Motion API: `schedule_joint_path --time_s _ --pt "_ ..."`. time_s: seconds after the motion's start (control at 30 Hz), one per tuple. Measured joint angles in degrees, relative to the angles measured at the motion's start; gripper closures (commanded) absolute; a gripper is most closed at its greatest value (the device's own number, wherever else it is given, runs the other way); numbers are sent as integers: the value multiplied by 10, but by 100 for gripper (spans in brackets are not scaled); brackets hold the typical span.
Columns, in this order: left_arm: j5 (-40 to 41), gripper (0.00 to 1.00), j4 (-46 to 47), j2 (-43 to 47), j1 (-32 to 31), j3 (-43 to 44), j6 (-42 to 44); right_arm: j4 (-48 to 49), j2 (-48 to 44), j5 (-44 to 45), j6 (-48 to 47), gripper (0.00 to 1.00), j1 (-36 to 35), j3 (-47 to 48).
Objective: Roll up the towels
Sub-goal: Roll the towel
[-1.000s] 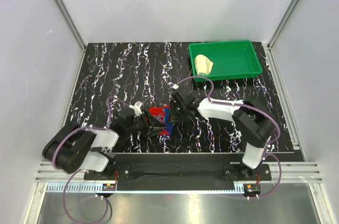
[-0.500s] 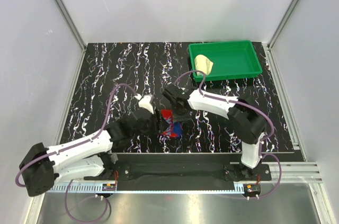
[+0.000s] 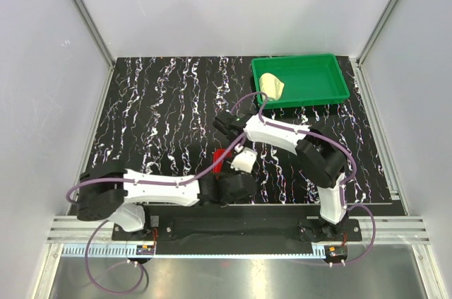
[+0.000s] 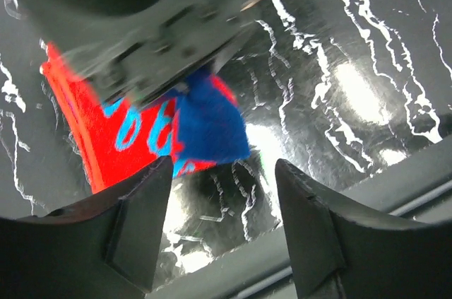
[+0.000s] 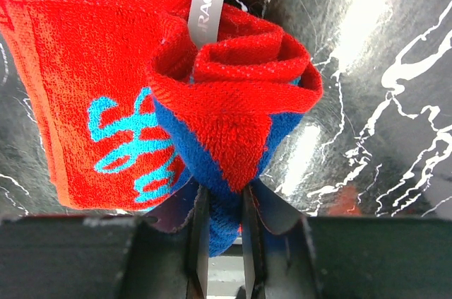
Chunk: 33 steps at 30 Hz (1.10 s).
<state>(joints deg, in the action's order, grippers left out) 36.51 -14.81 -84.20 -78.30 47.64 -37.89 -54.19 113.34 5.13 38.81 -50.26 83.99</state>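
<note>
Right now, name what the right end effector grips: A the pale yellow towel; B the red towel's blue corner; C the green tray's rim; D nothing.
B: the right wrist view shows the right end effector shut on the blue corner of the red towel; the pale yellow towel lies in the green tray.

The black tabletop (image 3: pixel 155 101), veined with white, carries 2 things: a green tray (image 3: pixel 311 101) at its far right corner and a red towel (image 3: pixel 222 156) with blue patterns, partly rolled, near the middle of its near edge.
</note>
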Motion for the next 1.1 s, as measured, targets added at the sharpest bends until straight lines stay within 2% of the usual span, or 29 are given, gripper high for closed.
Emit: schedule_joint_path --time_s 0.2,0.3,0.5,0.67,0.7,0.77,0.87,0.9,0.93,1.03,1.07,1.1 --pt "32 33 1 -74 -6 49 15 -11 0 -1 -2 90 0 0" --pt "46 36 -2 -106 -7 64 16 -12 0 -1 -3 90 0 0" --pt "71 65 -30 -193 -9 113 19 -12 0 -2 -10 89 0 0" --pt "101 77 -72 -227 -9 148 8 -4 0 0 -16 90 0 -6" --pt "101 83 -74 -227 -9 148 5 -1 -1 0 -17 89 0 -8" --pt "101 88 -75 -227 -8 148 0 3 -4 0 -17 89 0 -13" --pt "97 95 -70 -217 -7 139 -5 10 -11 0 -17 81 0 -21" --pt "95 99 -67 -211 -6 132 -8 12 -12 -1 -16 76 0 -22" --pt "92 100 -64 -203 -5 125 -10 12 -13 -1 -16 61 0 -23" --pt "78 100 -56 -172 -1 97 -23 12 -13 -3 -14 48 1 -23" --pt "73 100 -53 -161 1 85 -27 10 -13 -3 -17 39 2 -23" --pt "69 100 -51 -149 2 74 -31 9 -14 -5 -17 35 5 -23"
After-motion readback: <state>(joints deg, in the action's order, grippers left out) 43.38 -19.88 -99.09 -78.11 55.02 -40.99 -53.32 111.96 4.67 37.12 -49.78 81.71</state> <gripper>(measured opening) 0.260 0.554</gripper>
